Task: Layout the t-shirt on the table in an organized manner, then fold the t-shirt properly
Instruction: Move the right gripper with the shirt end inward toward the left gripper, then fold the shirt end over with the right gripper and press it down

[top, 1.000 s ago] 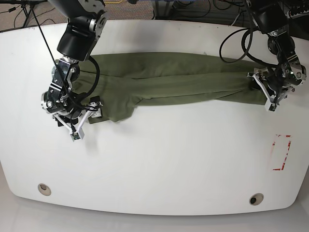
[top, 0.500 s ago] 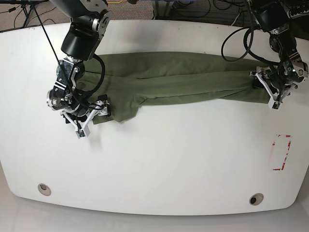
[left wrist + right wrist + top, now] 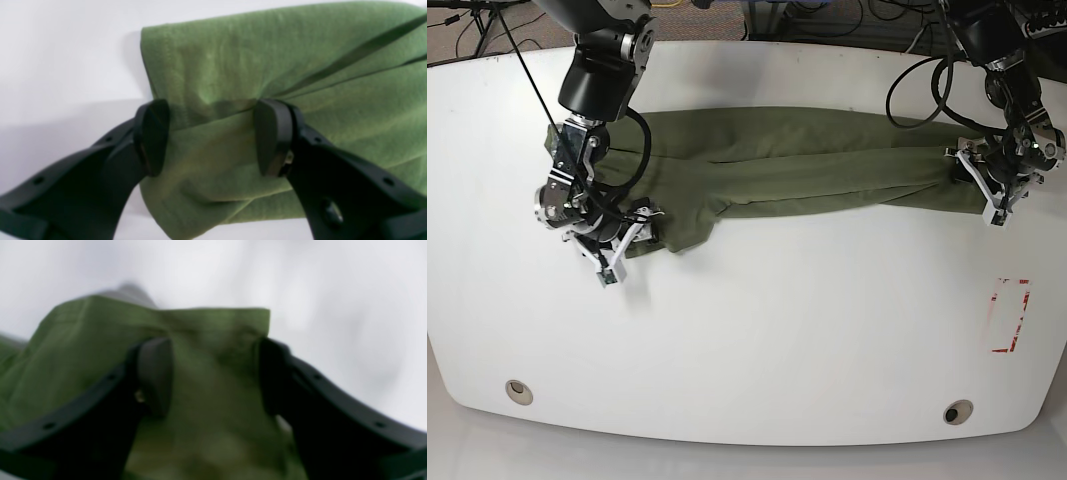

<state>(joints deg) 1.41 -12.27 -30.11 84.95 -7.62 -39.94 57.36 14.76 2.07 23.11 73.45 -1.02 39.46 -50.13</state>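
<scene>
The olive-green t-shirt lies as a long, creased band across the white table. At its left end in the base view, my right gripper stands over the shirt's corner. The right wrist view is blurred; it shows the right gripper with its jaws apart and the t-shirt bunched between them. At the band's right end, my left gripper sits on the cloth. In the left wrist view the left gripper is open, straddling a fold at the edge of the t-shirt.
A red-and-white tape rectangle marks the table's right side. Two round grommet holes sit near the front edge. Black cables hang over the back right of the table.
My right gripper has moved to the right onto the shirt's left corner, and its jaws have narrowed. The left gripper has shifted only slightly at the right end.
</scene>
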